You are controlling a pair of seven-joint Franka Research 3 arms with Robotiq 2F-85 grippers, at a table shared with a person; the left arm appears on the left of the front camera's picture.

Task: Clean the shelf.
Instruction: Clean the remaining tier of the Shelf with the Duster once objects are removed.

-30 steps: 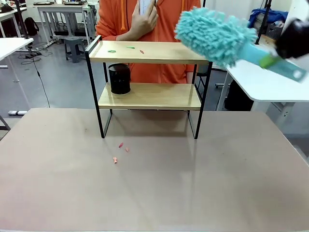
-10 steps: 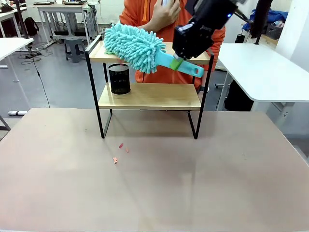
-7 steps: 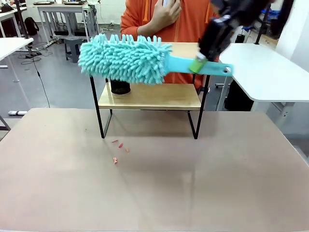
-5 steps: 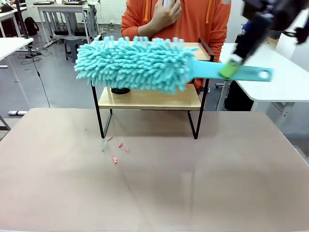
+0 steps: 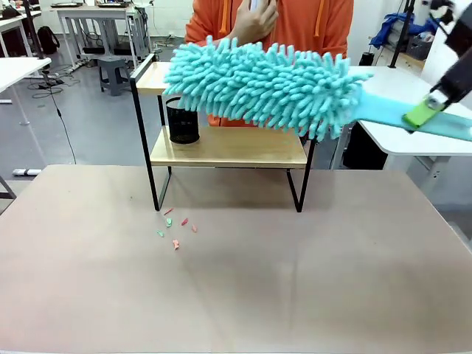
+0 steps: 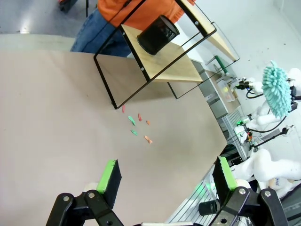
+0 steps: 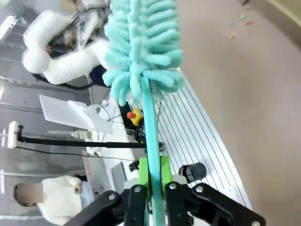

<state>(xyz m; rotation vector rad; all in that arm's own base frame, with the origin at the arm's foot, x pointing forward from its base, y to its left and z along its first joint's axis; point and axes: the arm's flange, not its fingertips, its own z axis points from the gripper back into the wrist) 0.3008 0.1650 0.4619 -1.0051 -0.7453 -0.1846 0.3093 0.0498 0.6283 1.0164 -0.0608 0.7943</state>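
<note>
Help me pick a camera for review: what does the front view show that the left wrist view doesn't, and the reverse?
Front view: a person's raised hand and the right tool shut on the duster handle. Left wrist view: the open left tool. Both: duster, shelf, black cup, scraps on the table.

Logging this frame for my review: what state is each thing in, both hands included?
duster: held in the air, clear of the shelf.
right hand: shut on the duster's handle.
left hand: open, empty, above the table.
shelf: upright on the table.
black cup: upright on the shelf's lower board.
scraps: loose on the table by the shelf's front left leg.
</note>
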